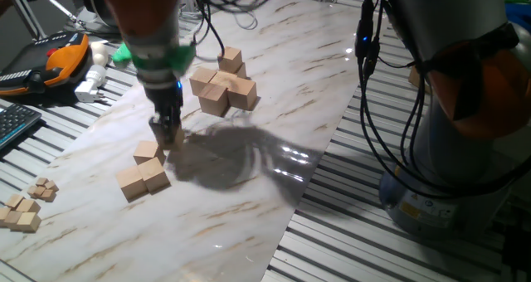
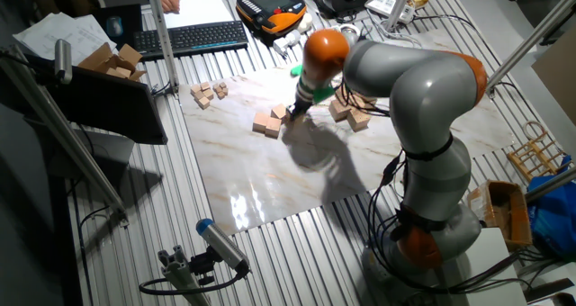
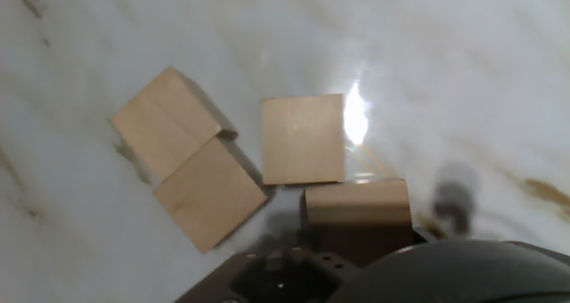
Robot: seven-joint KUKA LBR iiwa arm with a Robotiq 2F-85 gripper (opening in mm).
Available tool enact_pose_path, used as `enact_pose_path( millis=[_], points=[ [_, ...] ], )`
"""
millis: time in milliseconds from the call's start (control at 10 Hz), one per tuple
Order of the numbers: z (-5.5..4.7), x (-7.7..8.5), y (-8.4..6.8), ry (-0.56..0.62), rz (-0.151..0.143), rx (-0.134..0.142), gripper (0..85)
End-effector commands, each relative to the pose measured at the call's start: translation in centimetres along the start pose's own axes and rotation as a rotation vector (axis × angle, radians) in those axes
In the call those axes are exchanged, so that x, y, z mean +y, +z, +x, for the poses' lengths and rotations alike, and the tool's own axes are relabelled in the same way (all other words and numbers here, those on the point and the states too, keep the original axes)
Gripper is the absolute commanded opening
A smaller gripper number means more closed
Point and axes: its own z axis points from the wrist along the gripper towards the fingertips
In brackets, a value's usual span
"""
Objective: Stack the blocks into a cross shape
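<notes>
Reaching down over a marble-patterned board [image 1: 274, 91] that lies on the slatted metal table [image 1: 398, 249], the grey and orange arm [image 2: 423, 81] is the biggest thing in either fixed view. Its gripper [image 1: 168, 133] hangs low, just above the board, beside a small group of blocks.

That group holds three plain tan cubes lying flat: two touching [image 1: 143, 178] and a third [image 1: 148, 150] just beside them, nearest the fingers. The hand view shows the same three, the pair [image 3: 189, 169] pressed side to side and the single cube [image 3: 303, 139] close by but slightly apart. A fourth block [image 3: 358, 205] sits right at the fingertips, partly in shadow; the fingers appear closed on it, gripping it from two sides just above the board.

Farther back on the board lies a heap of blocks [image 1: 222, 87], about five or six, with one resting on top; the exact count cannot be told.

At the left edge of the table is a cluster of much smaller wooden cubes [image 1: 25, 206], roughly seven. Beyond them lie a keyboard [image 2: 191, 38] and an orange and black handheld pendant [image 2: 274, 4]. No writing on any of them can be read.
</notes>
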Motion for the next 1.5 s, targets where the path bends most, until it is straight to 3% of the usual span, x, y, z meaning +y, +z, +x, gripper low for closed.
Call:
enact_pose_path(
  millis=[0,100,200,300,500,600,700,800,1000,1300,1400],
  points=[
    [0.0,-0.8,-3.2,0.213,0.022,0.042,0.0],
    [0.1,-2.5,-4.9,0.265,0.051,0.057,0.0],
    [0.5,-4.0,-6.0,0.372,0.040,0.082,0.0],
    [1.0,-5.6,-6.7,0.497,0.014,0.083,0.0],
    [2.2,-8.3,-7.7,0.686,-0.010,0.078,0.0],
    [2.8,-9.6,-8.3,0.680,-0.014,0.080,0.0],
    [3.3,-11.0,-8.5,0.647,0.017,0.082,0.0],
    [3.8,-12.4,-8.6,0.604,0.017,0.087,0.0],
    [5.2,-14.3,-7.9,0.507,0.066,0.075,0.0],
    [7.2,-16.5,-7.4,0.416,0.087,0.067,0.0],
    [7.8,-17.2,-7.4,0.383,0.080,0.070,0.0]
  ],
)
